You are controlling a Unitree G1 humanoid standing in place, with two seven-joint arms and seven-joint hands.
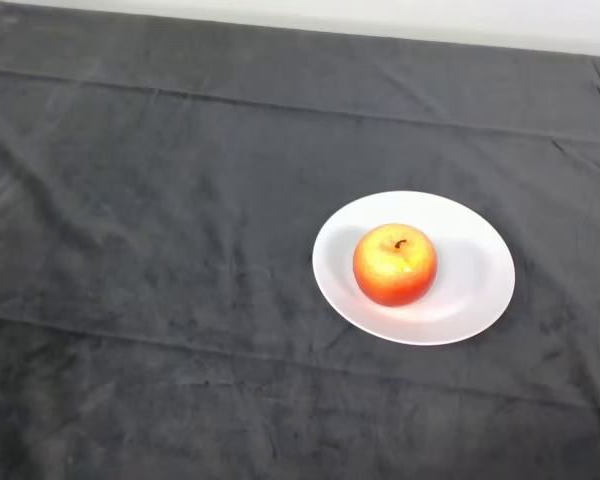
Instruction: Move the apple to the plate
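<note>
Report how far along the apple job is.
Done: the apple sits upright on the white plate, left of its centre, stem up. In hand: nothing, since no part of the robot shows in the head view. Left: nothing visible; the move looks complete.

Glossy apple (395, 264), smooth white plate (475, 290), matt creased cloth (160, 250).
</note>
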